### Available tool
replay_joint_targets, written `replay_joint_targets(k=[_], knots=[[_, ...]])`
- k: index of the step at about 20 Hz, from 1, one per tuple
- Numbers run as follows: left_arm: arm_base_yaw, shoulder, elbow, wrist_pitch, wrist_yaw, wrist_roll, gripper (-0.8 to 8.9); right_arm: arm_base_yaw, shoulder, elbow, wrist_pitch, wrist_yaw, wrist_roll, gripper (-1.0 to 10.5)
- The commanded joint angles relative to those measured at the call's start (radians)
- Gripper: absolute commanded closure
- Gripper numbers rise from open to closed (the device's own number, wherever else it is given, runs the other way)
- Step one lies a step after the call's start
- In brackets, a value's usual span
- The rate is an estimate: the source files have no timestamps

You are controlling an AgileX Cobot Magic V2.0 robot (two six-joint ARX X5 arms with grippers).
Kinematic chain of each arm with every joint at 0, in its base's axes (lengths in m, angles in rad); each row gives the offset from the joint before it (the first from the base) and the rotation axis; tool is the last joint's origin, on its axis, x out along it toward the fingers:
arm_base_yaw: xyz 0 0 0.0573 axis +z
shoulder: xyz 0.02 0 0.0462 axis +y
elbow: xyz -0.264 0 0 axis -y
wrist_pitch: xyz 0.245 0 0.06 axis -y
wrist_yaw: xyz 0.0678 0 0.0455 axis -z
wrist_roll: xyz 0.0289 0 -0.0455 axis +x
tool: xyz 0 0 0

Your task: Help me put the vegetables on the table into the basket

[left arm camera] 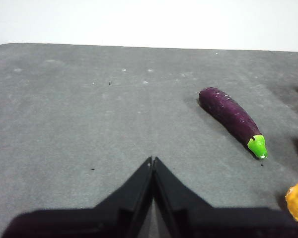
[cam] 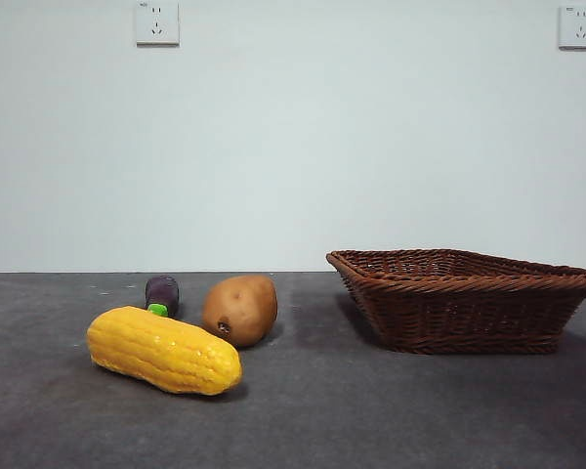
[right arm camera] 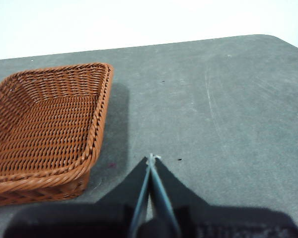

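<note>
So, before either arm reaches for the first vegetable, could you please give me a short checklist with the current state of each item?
1. Basket has nothing in it: ok in the right wrist view.
2. Corn, potato and eggplant all lie on the table: ok.
3. Eggplant free to grasp: ok from the left wrist view; corn partly hides it in front view.
4. Left gripper open for a pick: not ok, jaws shut.
5. Right gripper open: not ok, jaws shut, beside the basket.
</note>
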Motion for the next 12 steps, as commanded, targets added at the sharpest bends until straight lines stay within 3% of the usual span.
replay_joint_targets(k=[1,12], knots=[[0.003,0.000,-0.010,0.003,0.000,-0.005,8.17,0.001,-0.001,-0.009,0.003,0.001,0.011,9.5],[0.003,0.000,-0.010,0.005,0.000,-0.006,8.17,0.001,-0.001,-0.009,0.003,-0.004,0.023,9.5]])
